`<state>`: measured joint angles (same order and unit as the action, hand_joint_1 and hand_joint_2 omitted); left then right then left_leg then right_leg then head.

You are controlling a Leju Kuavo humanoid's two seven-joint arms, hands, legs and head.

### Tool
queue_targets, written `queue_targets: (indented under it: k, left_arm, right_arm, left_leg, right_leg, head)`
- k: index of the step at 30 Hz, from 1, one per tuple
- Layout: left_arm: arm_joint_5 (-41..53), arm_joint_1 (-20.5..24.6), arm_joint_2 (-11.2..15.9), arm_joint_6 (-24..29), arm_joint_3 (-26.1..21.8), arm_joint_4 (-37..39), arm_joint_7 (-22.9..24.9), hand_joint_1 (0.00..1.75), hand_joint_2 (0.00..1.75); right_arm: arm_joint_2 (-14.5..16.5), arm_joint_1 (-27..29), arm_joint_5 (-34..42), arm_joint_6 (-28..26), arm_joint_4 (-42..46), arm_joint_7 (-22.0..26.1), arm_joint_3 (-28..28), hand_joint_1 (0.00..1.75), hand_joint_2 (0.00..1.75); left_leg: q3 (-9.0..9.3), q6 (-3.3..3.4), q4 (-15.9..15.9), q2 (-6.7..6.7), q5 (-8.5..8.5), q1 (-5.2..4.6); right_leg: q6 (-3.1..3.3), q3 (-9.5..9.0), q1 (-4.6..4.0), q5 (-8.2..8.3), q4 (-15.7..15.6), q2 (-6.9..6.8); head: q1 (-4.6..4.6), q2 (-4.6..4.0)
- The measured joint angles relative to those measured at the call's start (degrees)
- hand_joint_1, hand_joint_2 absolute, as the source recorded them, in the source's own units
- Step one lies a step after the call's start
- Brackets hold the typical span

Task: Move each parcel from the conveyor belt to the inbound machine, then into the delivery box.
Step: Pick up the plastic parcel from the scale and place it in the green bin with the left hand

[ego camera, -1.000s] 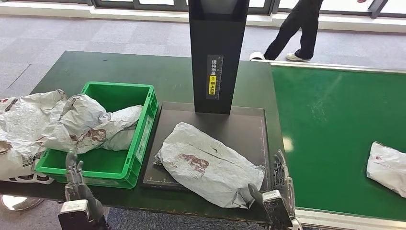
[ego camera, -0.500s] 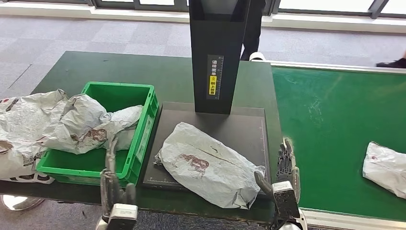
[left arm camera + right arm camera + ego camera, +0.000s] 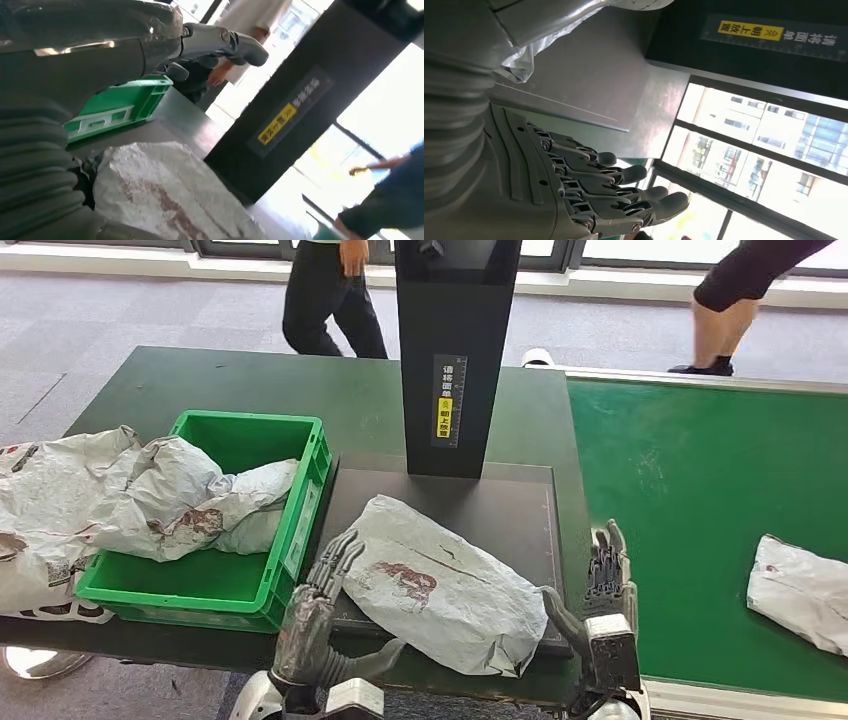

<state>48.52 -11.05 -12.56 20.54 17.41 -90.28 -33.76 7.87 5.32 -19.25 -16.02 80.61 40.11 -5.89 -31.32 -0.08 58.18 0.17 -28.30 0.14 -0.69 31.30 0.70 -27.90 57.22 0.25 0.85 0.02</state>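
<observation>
We have both hands spread and empty, left hand (image 3: 318,615) and right hand (image 3: 603,592) flanking the parcel (image 3: 440,583) on the scanner plate (image 3: 510,512); the slick bag could slide off the near edge if we squeeze unevenly

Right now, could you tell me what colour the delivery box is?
Bright green; the delivery box shows best in the head view.

The left hand (image 3: 318,618) has dark metal fingers with a worn, shiny surface and a thick grey thumb. The right hand (image 3: 606,592) has dark grey jointed fingers with small screws, a grey ribbed cover behind, and a silver block at the wrist.
</observation>
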Motion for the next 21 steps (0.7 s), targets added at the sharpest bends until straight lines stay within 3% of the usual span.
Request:
queue_targets:
  k: [5, 12, 21]
  left_arm:
    - [5.5, 4.2, 0.5, -1.3, 2.1, 7.1, 4.1, 0.0, 1.75]
    - [9.6, 9.5, 0.4, -1.4, 3.9, 18.9, 6.4, 0.0, 1.75]
    - [9.3, 16.4, -2.1, -4.2, 4.7, 34.1, 5.3, 0.0, 1.75]
  right_arm:
    - [-0.8, 1.3, 1.4, -0.4, 2.7, 0.1, -1.5, 0.0, 1.75]
    - [-1.7, 3.5, 3.0, -0.5, 6.6, 0.1, -3.3, 0.0, 1.75]
    - [-1.9, 4.8, 2.9, 0.4, 10.3, 0.1, -4.6, 0.0, 1.75]
  left_leg:
    - [0.0, -0.02, 0.0, -0.09, 0.02, 0.0]
    - [-0.03, -0.02, 0.0, -0.08, 0.01, 0.0]
    - [-0.02, -0.02, 0.0, -0.07, 0.02, 0.0]
  right_leg:
    - [0.0, -0.02, 0.0, 0.0, 0.0, -0.05]
    - [0.0, 0.02, 0.0, 0.0, 0.0, -0.03]
    - [0.0, 0.0, 0.0, 0.01, 0.0, -0.02]
  head:
    - [0.0, 0.0]
    - [0.0, 0.0]
    - [0.0, 0.0]
